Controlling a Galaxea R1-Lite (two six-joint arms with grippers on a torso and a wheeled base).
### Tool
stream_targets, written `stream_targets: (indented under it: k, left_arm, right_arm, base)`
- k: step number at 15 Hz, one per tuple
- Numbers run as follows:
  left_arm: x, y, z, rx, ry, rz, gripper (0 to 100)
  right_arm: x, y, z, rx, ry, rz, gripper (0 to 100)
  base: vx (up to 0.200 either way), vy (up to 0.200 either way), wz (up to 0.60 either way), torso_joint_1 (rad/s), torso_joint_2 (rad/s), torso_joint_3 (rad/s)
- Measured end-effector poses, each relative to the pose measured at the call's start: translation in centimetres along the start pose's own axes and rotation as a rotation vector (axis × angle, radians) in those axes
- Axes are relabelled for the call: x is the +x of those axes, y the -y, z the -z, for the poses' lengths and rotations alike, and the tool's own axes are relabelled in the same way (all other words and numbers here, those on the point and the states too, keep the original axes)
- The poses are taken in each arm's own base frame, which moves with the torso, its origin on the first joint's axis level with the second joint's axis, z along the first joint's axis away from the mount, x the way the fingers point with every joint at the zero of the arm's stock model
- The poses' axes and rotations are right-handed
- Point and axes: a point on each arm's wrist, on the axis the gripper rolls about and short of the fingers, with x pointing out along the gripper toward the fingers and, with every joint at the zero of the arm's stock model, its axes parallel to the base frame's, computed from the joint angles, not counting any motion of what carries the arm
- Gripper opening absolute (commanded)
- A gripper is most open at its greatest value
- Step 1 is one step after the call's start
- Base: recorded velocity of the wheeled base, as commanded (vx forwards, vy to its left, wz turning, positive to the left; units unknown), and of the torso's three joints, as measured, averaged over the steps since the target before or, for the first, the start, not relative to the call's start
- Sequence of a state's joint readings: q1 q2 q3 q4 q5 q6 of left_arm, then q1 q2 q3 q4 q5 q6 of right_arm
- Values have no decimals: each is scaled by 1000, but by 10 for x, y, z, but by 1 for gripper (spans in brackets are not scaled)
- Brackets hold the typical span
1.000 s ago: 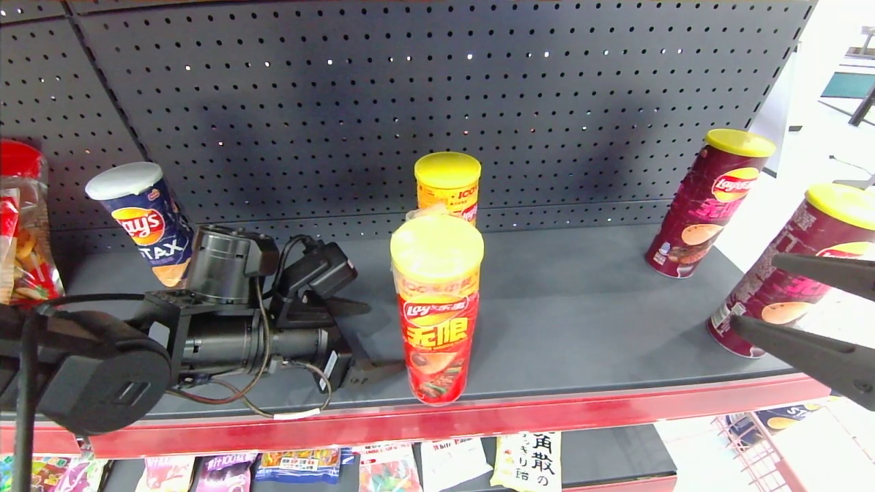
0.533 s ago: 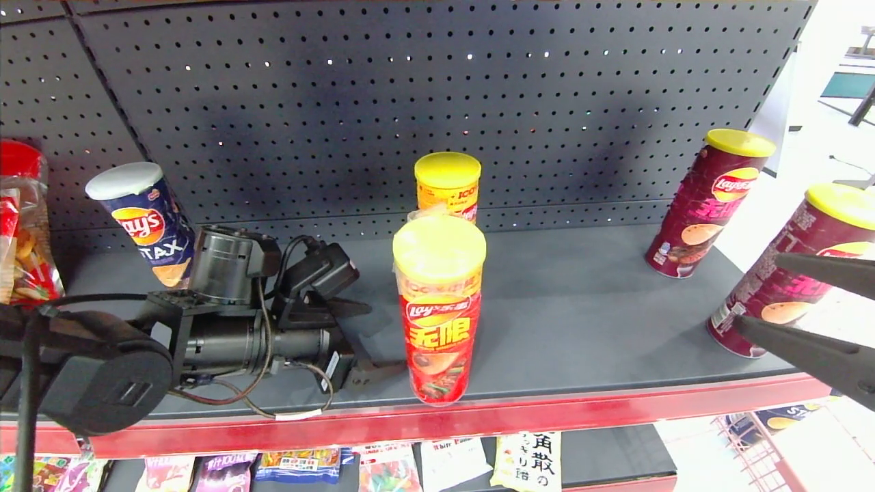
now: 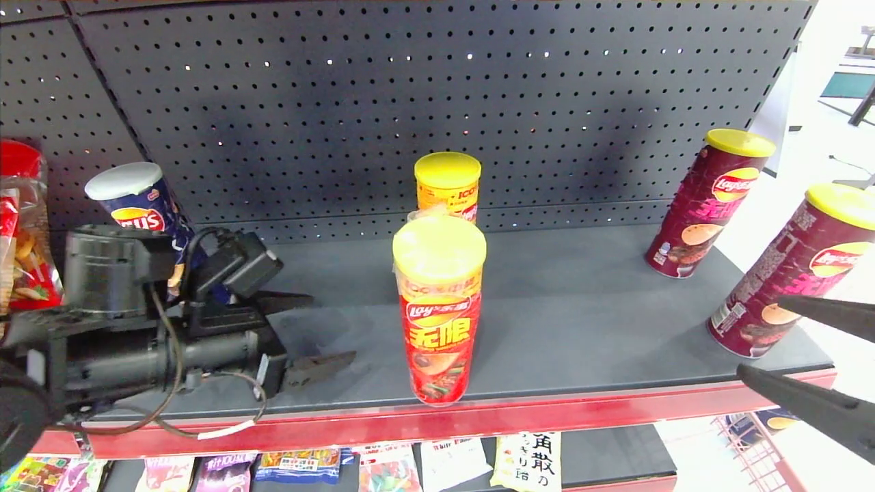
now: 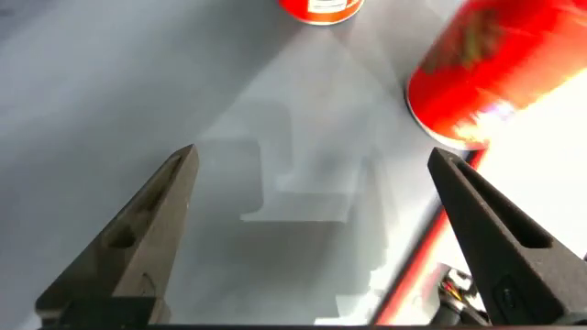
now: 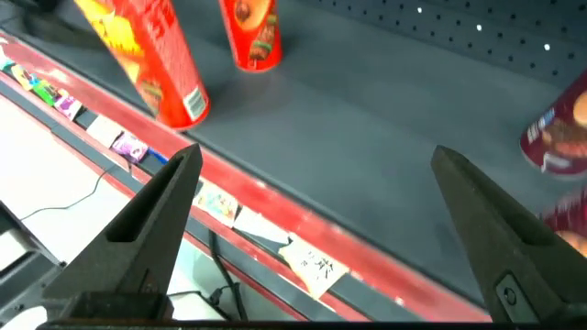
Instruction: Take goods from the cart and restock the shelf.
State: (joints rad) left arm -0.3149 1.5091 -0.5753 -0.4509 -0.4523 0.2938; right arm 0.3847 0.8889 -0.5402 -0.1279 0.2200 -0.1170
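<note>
Five tall cans stand on the grey shelf (image 3: pixel 581 321) in the head view: a red can (image 3: pixel 439 314) upright at the front edge near the middle, a yellow-lidded can (image 3: pixel 448 184) just behind it against the pegboard (image 3: pixel 410 89), a blue can (image 3: pixel 140 208) at the back left, and two maroon cans (image 3: pixel 707 201) on the right, one deep on the shelf and one nearer the front corner. A snack bag (image 3: pixel 20 239) sits at the far left, and packets (image 3: pixel 383 468) fill the level below. The left gripper (image 3: pixel 331 328) lies low over the shelf, left of the red can and apart from it, its fingers spread and holding nothing. The right gripper (image 3: pixel 762 336) hangs in front of the shelf's right end, close to the nearer maroon can, fingers wide apart and empty. In the left wrist view, the two dark fingers (image 4: pixel 138 247) frame bare shelf, with the red can beyond one tip, not between them. In the right wrist view, the spread fingers (image 5: pixel 151 229) straddle the shelf's red front lip and the packets below, with the red can farther along that lip.
</note>
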Motion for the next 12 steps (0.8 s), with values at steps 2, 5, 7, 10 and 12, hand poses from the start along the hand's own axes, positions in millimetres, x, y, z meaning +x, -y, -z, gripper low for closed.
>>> stream_targets:
  k: [2,5,7,10,12]
  left_arm:
    - [-40,11,4,-7,41,-126,100]
    - [-98,35,12,-48,113,-392,100]
    - [-127,53,26,-75,145,-502,100]
    - [-153,73,43,-98,179,-578,100]
    - [-161,77,41,-86,224,-595,100]
  right_arm:
    - [-12,-1,15,3,-7,63,100]
    - [-31,0,34,12,-1,232,100]
    - [-41,0,42,21,13,350,100]
    - [-51,0,47,33,30,470,100]
    - [-52,0,46,36,35,491,100]
  base:
    - [0,0,0,0,0,0]
    - [0,0,0,0,0,0]
    - [0,0,0,0,0,0]
    - [0,0,0,0,0,0]
    - [0,0,0,0,0,0]
